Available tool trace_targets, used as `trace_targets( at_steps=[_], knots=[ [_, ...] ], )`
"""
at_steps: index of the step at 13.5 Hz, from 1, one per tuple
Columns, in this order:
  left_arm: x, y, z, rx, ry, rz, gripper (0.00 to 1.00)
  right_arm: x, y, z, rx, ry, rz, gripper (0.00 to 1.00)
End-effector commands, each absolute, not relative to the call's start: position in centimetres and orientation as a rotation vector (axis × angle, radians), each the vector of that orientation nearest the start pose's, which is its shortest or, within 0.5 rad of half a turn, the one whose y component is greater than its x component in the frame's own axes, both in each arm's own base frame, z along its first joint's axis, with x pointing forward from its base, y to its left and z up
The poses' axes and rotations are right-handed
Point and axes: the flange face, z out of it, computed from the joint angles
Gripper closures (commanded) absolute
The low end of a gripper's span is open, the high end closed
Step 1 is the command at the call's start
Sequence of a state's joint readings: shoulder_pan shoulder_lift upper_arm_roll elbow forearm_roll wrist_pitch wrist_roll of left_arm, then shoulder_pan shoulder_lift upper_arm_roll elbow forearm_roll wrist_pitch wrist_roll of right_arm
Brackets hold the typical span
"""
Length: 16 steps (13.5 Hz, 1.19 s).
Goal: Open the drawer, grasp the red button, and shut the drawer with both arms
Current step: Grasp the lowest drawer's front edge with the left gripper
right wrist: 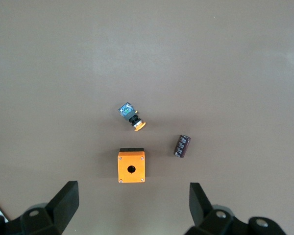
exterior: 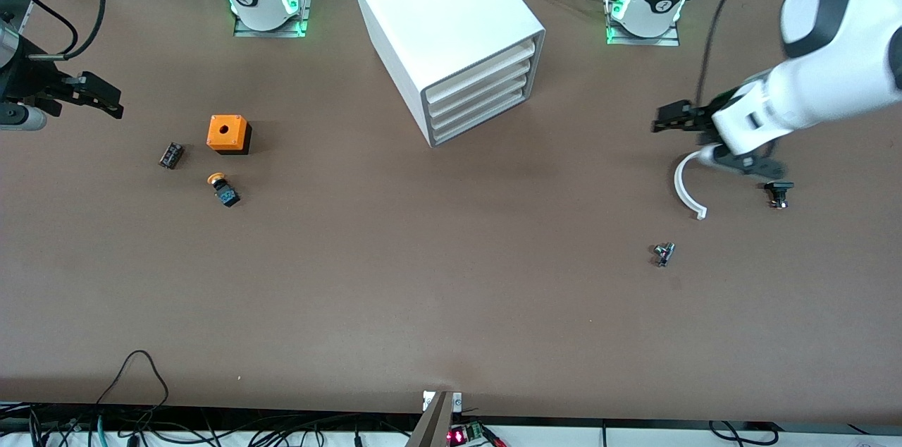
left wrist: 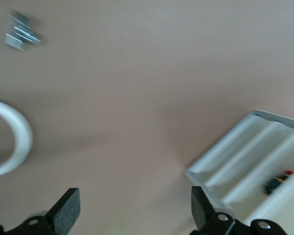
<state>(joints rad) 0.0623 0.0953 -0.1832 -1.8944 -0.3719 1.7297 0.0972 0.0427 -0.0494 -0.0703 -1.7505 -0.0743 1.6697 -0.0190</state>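
Note:
The white cabinet [exterior: 437,17] stands at the back middle of the table, and all four stacked drawers [exterior: 480,96] look pushed in. In the left wrist view the cabinet front [left wrist: 250,161] shows, and a small red, black and blue thing, apparently the button [left wrist: 278,181], sits in a gap between drawers; I cannot tell which level. My left gripper [exterior: 669,119] is open and empty over bare table toward the left arm's end, its fingers [left wrist: 66,213] wide apart. My right gripper [exterior: 99,98] is open and empty toward the right arm's end, its fingers [right wrist: 63,203] spread above the orange box.
An orange box with a hole [exterior: 227,133], an orange-capped button [exterior: 224,190] and a dark cylinder [exterior: 170,155] lie toward the right arm's end. A white curved piece [exterior: 687,187], a small black part [exterior: 778,193] and a small metal part [exterior: 663,254] lie toward the left arm's end.

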Motion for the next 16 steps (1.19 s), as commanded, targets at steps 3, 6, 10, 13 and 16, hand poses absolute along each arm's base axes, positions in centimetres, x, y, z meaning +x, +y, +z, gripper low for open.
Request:
trace_targets(
  at_steps=[3, 6, 10, 13, 16],
  knots=[
    [50.5, -15.3, 33.9, -3.721, -0.002, 0.665, 0.00, 54.5, -2.2, 57.8, -3.194, -0.015, 0.047, 0.00],
    [46.3, -19.2, 28.8, -3.863, -0.030, 0.788, 0.00, 54.7, -2.3, 57.4, -3.194, -0.015, 0.054, 0.00],
    [42.7, -21.5, 25.1, -3.954, 0.014, 0.902, 0.04, 54.7, -2.4, 57.4, -3.194, -0.013, 0.059, 0.00],
    [38.1, -26.2, 23.4, -3.945, -0.005, 0.990, 0.06, 54.7, -2.3, 57.4, -3.194, -0.015, 0.054, 0.00],
    [34.7, -29.6, 22.6, -3.933, -0.022, 0.993, 0.13, 54.8, -2.4, 57.4, -3.193, -0.013, 0.052, 0.00]
  ],
)
